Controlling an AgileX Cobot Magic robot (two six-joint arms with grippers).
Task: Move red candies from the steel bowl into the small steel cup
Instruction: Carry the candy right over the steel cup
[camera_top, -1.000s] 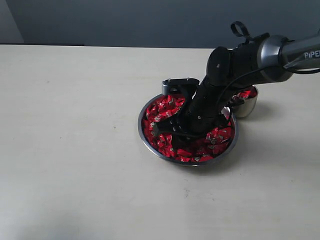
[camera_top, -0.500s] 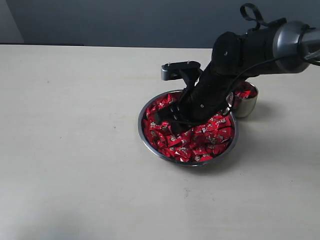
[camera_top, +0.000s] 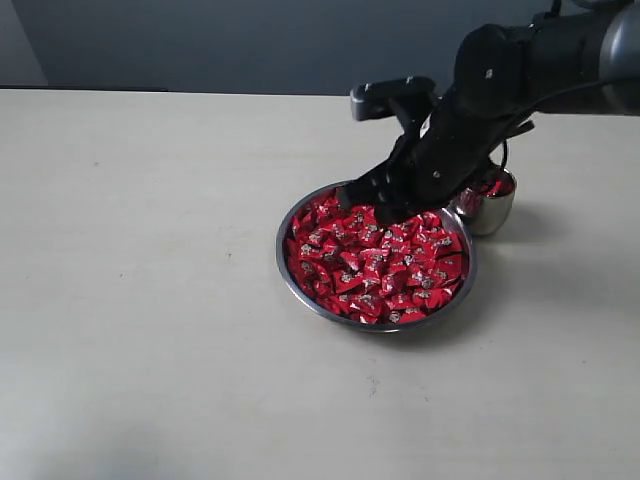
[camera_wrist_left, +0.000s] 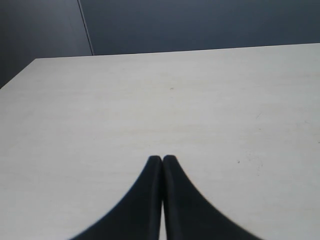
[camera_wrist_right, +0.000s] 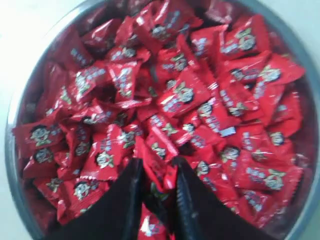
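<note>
- A wide, shallow, shiny steel bowl (camera_top: 296, 285) sits mid-surface, heaped with small square red candies (camera_top: 400, 280) in glossy wrappers.
- A small steel cup (camera_top: 497, 212) with rounded sides stands just beside the bowl's far right rim, partly hidden by the black arm. Red shows at its mouth, so some candies appear to be in it already.
- The right claw (camera_wrist_right: 156, 167) hangs over the far part of the bowl, its fingers pinched on one red candy (camera_wrist_right: 154, 175).
- The left claw (camera_wrist_left: 162, 159) is closed with its tips together, holding nothing, above the bare pale surface (camera_wrist_left: 200, 100).
- Judged from this, the task is partly done. The bowl is far from empty, and the pinched candy has yet to be carried right and dropped into the cup.
</note>
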